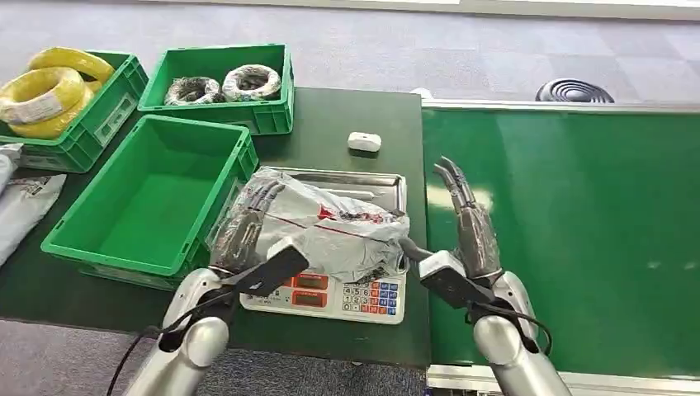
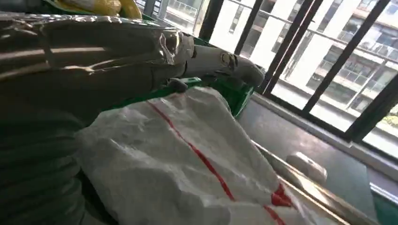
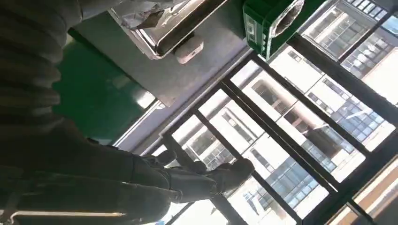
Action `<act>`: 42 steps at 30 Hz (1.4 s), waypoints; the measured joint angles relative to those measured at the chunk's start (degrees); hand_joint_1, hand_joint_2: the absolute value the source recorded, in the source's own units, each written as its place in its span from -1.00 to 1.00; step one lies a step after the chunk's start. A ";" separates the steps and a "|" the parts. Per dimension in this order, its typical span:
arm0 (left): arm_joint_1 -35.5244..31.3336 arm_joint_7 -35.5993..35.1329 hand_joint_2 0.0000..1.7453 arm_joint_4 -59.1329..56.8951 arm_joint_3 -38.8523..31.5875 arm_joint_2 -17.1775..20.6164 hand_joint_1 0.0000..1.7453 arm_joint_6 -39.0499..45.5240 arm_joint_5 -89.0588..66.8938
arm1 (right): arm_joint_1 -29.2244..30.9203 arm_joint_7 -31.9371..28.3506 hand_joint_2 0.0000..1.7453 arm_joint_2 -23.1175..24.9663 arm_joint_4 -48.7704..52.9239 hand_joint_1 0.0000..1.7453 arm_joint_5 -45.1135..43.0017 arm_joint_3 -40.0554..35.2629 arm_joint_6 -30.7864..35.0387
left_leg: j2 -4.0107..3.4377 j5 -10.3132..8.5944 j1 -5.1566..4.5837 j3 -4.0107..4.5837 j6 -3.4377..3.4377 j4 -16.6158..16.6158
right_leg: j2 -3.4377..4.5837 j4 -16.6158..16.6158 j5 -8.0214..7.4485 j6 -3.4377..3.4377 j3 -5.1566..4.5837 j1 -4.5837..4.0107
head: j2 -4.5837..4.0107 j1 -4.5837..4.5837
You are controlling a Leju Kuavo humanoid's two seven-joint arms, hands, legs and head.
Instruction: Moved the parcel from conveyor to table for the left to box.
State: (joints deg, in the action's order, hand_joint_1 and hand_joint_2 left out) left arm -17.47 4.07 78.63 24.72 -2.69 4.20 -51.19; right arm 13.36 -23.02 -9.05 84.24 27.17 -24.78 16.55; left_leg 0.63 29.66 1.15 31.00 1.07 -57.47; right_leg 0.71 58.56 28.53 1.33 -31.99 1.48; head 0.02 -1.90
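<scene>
Right, the parcel (image 1: 330, 223) lies on the steel tray of the scale (image 1: 347, 299), on the table beside the empty green bin (image 1: 153, 206), with the left hand (image 1: 246, 223) resting against its near-left side. Whether those fingers actually grip the wrapping, I cannot tell. The right hand (image 1: 466, 223) stands released, fingers straight up over the conveyor (image 1: 578, 231), holding nothing. Trouble ahead? That slick plastic could slide out of a shallow grip on the lift, and a low carry might catch the bin's rim or drag the scale along. The parcel itself is a soft, crumpled pale-grey bag with a thin red stripe and red printing, limp and wrinkled, draping off the tray's front edge over the display.
</scene>
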 measured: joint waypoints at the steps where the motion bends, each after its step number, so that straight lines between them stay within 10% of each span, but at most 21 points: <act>1: -0.76 0.11 1.00 -1.86 0.77 -0.17 -1.00 0.24 -0.07 | -0.70 -0.58 1.00 0.13 0.78 -1.00 -0.71 0.26 0.82 | 0.00 0.00 0.00 0.00 0.00 0.00 | 0.00 0.00 0.00 0.00 0.00 0.00 | 0.00 -0.02; 14: -4.12 0.50 1.00 -10.48 3.98 -1.38 -1.00 0.74 0.18 | -3.37 -1.48 1.00 0.41 4.61 -1.00 -2.05 0.68 2.36 | 0.00 0.00 0.00 0.00 0.00 0.00 | 0.01 0.00 0.00 0.00 0.00 0.00 | 0.00 0.00; 15: -4.32 0.57 1.00 -10.61 4.36 -1.46 -0.68 0.43 0.24 | -3.37 -1.75 1.00 0.44 4.85 -1.00 -2.34 0.65 2.49 | 0.01 0.00 0.00 0.00 0.00 0.00 | 0.01 0.00 0.00 0.00 0.01 0.00 | 0.00 0.00; 16: -4.50 0.57 1.00 -10.70 4.57 -1.66 0.78 0.04 0.20 | -3.38 -1.88 1.00 0.57 5.16 -1.00 -2.47 0.61 2.66 | 0.01 0.00 0.00 0.01 0.00 0.00 | 0.01 0.00 0.00 0.00 0.01 0.00 | 0.00 0.00; 18: -5.08 -0.60 1.00 -11.20 5.64 -2.21 1.00 -0.89 -1.00 | -3.38 -1.96 1.00 0.94 5.90 -1.00 -2.53 0.52 2.92 | 0.02 0.00 0.00 0.01 0.00 0.00 | 0.01 0.00 0.00 0.00 0.01 0.00 | 0.00 0.02; 42: -4.63 -3.71 1.00 3.71 -1.90 0.94 1.00 8.09 1.62 | -10.35 -2.21 1.00 1.90 9.53 -1.00 -2.97 0.81 6.45 | 0.02 0.00 0.01 0.07 0.00 0.02 | 0.01 0.02 0.01 0.00 -0.01 -0.01 | 0.00 0.00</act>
State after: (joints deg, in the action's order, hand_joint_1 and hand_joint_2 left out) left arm -22.10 0.35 82.34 22.81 -1.75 12.29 -49.57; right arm 3.01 -25.22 -7.15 93.77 24.20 -23.98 22.99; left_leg 0.65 29.66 1.15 31.06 1.07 -57.45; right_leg 0.72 58.57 28.54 1.32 -32.00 1.47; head 0.02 -1.90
